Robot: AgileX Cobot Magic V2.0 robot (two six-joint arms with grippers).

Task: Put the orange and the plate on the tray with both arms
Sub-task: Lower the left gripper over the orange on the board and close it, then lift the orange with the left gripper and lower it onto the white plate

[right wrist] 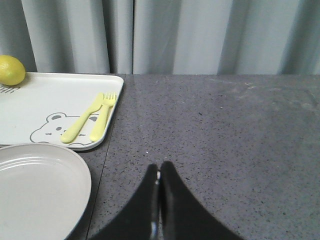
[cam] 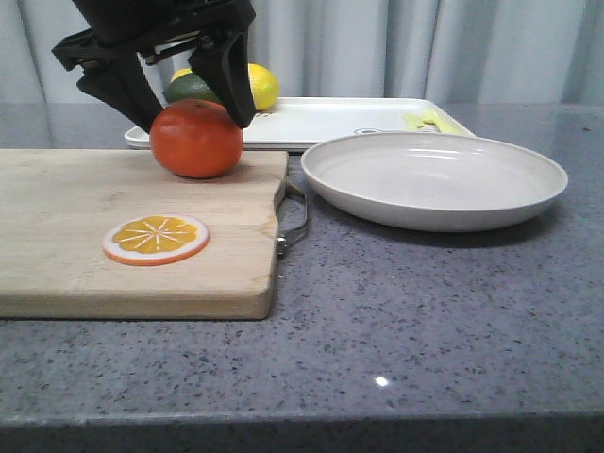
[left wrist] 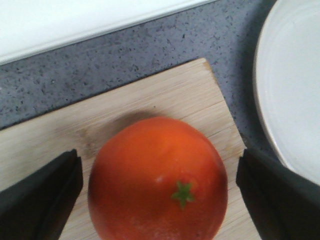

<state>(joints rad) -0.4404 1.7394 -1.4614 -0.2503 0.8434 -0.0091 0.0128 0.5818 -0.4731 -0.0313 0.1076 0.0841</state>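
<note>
My left gripper reaches down over the orange on the wooden board, fingers spread wide on each side. My right gripper hangs pressed together over the table, beside the plate.

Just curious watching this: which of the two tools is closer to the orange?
Left. The left tool straddles the orange, fingers open on either side. The right tool sits shut beside the plate.

The speckled grey table carries a wooden cutting board, the plate and the tray.
</note>
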